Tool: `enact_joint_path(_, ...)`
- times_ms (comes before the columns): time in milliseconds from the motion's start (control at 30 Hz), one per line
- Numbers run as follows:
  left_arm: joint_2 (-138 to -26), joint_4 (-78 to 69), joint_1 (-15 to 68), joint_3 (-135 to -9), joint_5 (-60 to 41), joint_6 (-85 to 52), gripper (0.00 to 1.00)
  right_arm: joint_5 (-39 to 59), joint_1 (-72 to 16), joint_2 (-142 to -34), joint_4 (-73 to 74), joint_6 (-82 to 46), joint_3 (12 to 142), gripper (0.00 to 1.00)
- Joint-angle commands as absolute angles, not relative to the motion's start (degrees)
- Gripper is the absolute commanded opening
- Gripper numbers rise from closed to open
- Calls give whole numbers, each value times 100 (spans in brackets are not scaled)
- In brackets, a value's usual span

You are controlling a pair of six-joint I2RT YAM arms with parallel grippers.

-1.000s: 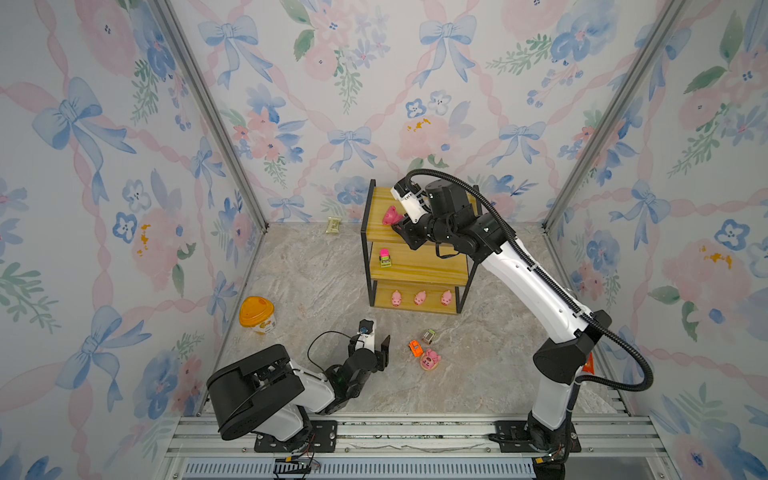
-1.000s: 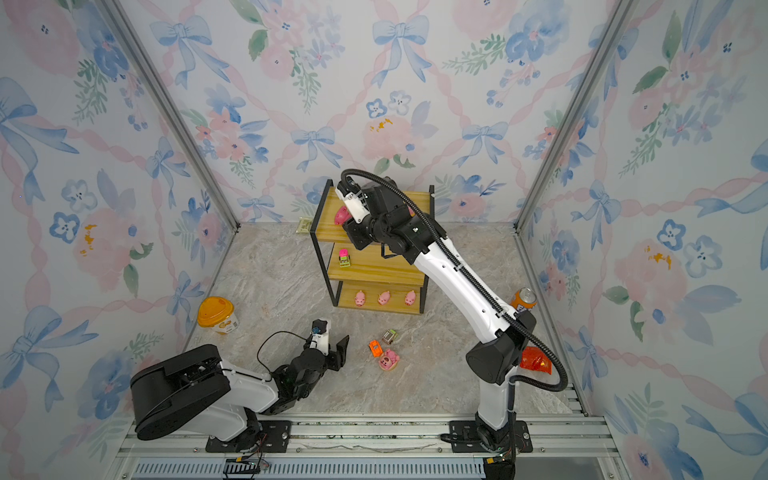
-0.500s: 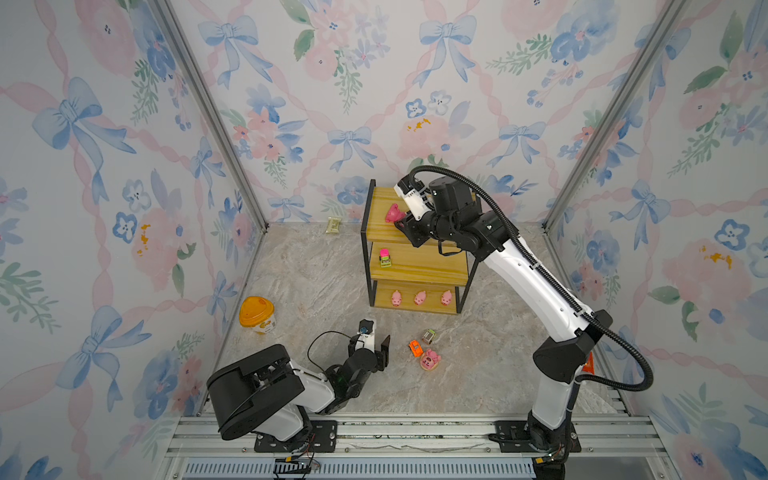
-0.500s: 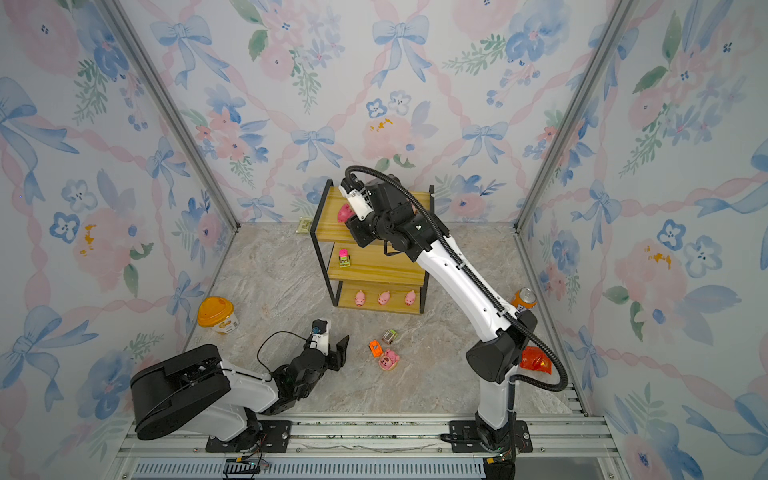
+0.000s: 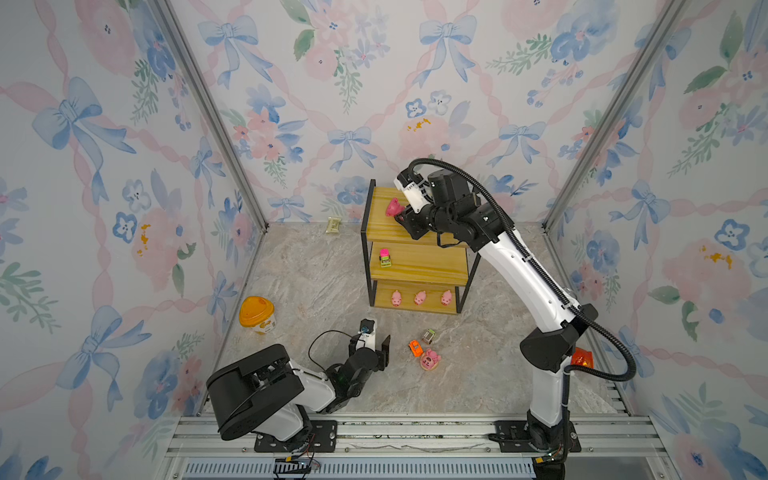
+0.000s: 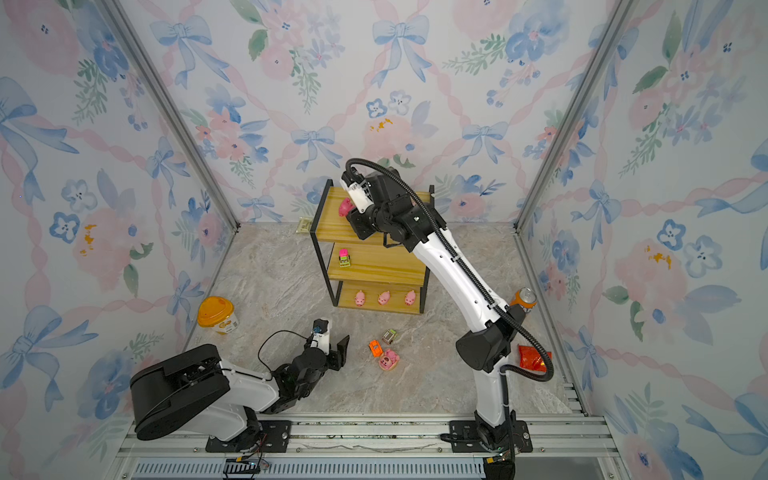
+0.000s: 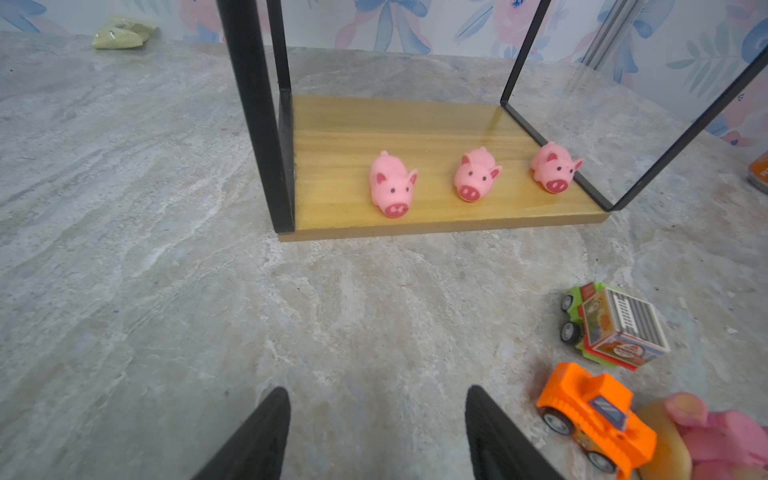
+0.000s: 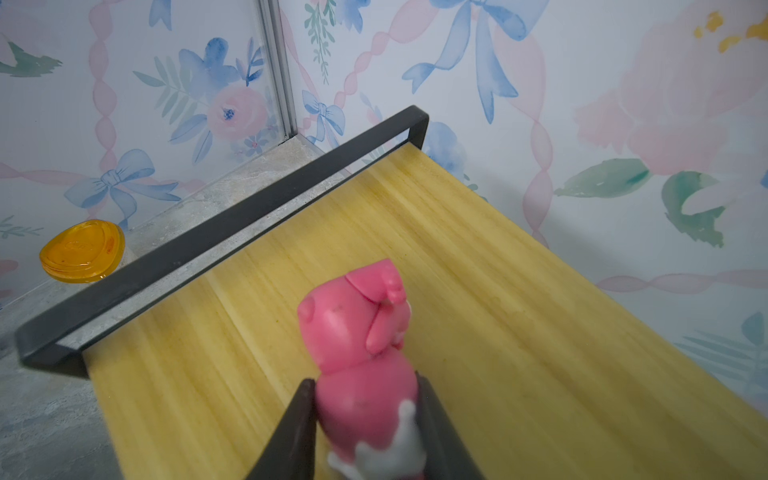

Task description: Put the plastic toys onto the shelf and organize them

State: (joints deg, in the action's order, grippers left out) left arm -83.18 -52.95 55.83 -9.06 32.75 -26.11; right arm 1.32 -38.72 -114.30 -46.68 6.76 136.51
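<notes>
1. The right gripper is clenched on a pink figurine, pinching its body from both sides.
2. That figurine hangs over the left part of the top board of the shelf, at the far end of the scene; I can't tell whether it touches the wood.
3. Three pigs stand in a row on the bottom board, and a pink-green car sits left on the middle board.
4. The left gripper hovers low over the floor, jaws released and nothing between them.
5. Just to its right on the floor lie an orange car, a grey-green car and a second pink figurine, close together.
</notes>
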Motion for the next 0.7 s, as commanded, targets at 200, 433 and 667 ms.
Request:
enact_joint_path(200, -8203, -5100, 5537, -1002, 3393, -2580, 68, 195, -3844, -11335, -4629, 782, 13785, 26)
enact_joint_path(433, -8208, -5021, 5543, -1105, 3349, -2499, 68, 161, -3832, -11168, -4640, 826, 13799, 26)
enact_joint_path(667, -8259, -4988, 5545, -1138, 3322, -2540, 68, 161, -3771, -11162, -4728, 844, 13892, 25)
